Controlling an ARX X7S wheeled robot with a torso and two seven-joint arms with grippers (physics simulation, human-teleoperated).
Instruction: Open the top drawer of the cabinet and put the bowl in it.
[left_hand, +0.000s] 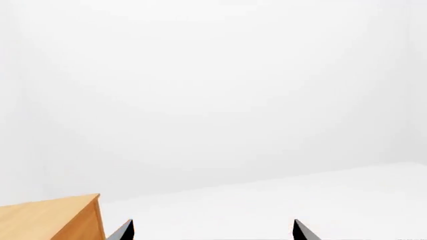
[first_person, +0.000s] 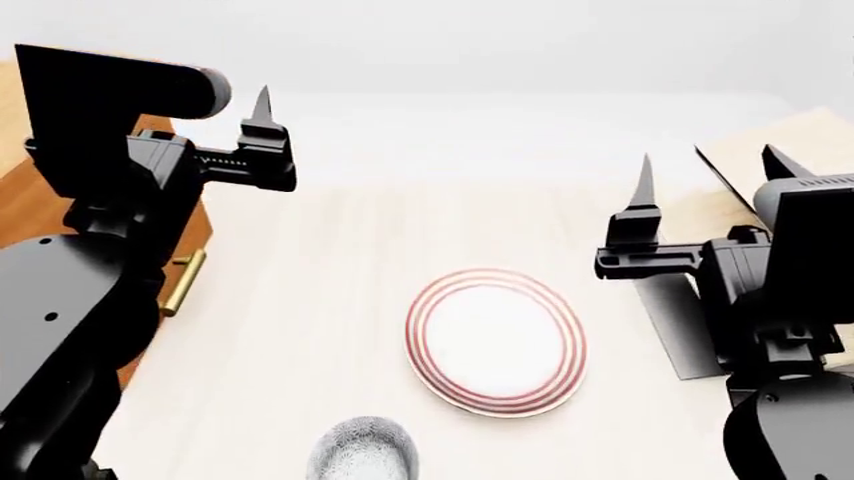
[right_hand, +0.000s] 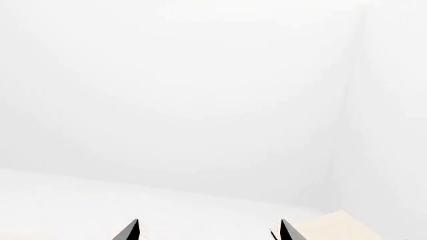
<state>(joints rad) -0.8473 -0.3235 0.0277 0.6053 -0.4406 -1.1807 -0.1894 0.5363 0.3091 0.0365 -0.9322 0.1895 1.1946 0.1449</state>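
Note:
The cabinet (first_person: 195, 232) is the orange-brown wooden box at the left, mostly behind my left arm; one corner also appears in the left wrist view (left_hand: 52, 219). One brass bar handle (first_person: 180, 283) shows on its front. The arm hides the top drawer, so I cannot pick it out. The bowl (first_person: 363, 452), grey speckled outside, sits at the near edge of the pale table. My left gripper (left_hand: 213, 231) is open and empty, raised beside the cabinet, one fingertip (first_person: 262, 106) pointing up. My right gripper (first_person: 711, 172) is open and empty, held high at the right.
A flat white plate (first_person: 497, 340) with red rings lies mid-table, just beyond the bowl. A pale tilted board rack (first_person: 790, 150) on a black base (first_person: 674, 325) stands at the right, behind my right arm. Both wrist views face blank white wall.

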